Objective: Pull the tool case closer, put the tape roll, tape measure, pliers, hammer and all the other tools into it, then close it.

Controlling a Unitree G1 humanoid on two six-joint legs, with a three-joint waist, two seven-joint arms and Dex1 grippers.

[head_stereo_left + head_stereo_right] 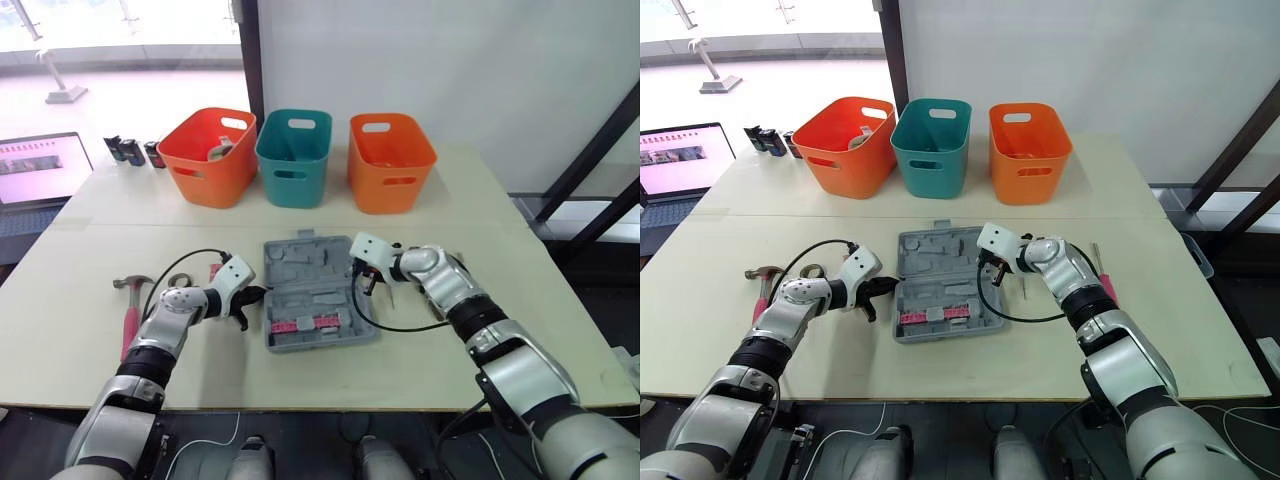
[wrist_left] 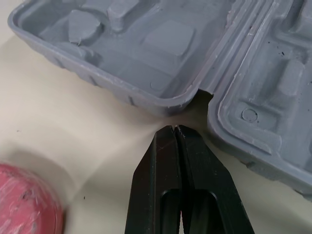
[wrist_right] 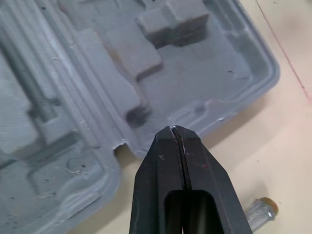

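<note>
Jaws pinched together empty, left gripper (image 2: 174, 129) and right gripper (image 3: 174, 129) are flanking the open tool case (image 1: 310, 290), left arm (image 1: 165, 330) partly hiding the hammer (image 1: 131, 315).

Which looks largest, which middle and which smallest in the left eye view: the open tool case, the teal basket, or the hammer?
Largest: tool case.
Middle: teal basket; it stands farther from the camera, so its true size against the case is unsure.
Smallest: hammer, thin and clearly the least.
</note>
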